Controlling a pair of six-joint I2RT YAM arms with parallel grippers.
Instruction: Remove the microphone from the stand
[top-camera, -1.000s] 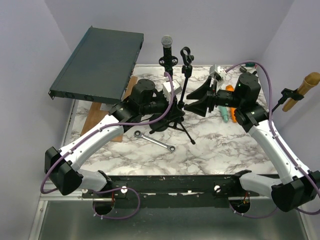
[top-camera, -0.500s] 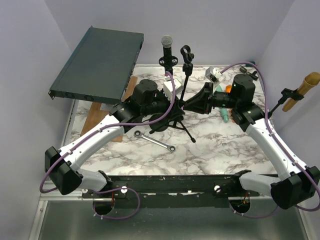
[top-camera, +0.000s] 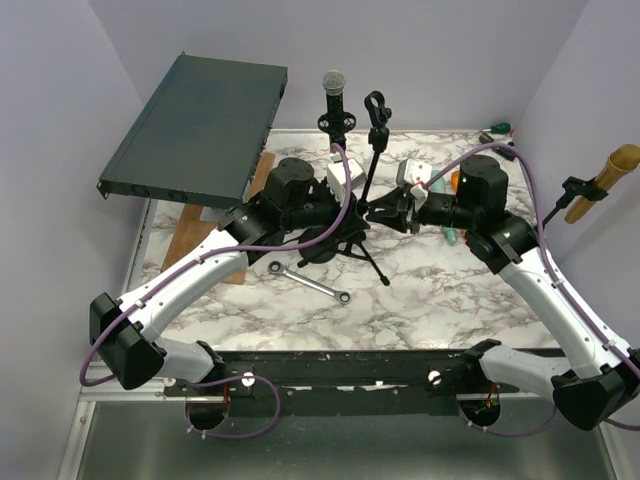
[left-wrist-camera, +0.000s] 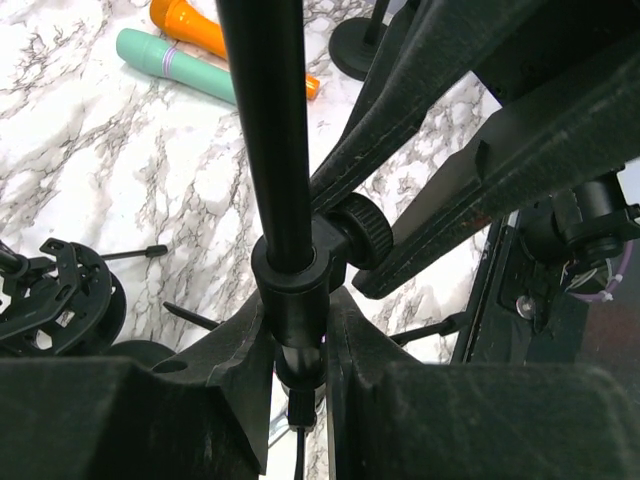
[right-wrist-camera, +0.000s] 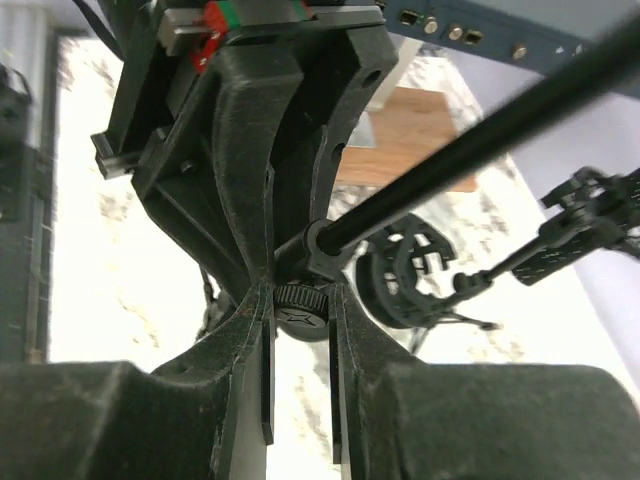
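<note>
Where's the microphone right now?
In the top view the microphone stands upright on its stand at the back of the table, just left of the empty clip and right of the tilted dark panel.

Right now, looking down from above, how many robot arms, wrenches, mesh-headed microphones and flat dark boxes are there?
Robot arms: 2, left arm and right arm
Wrench: 1
Mesh-headed microphone: 1
Flat dark box: 1
Total: 5
</note>
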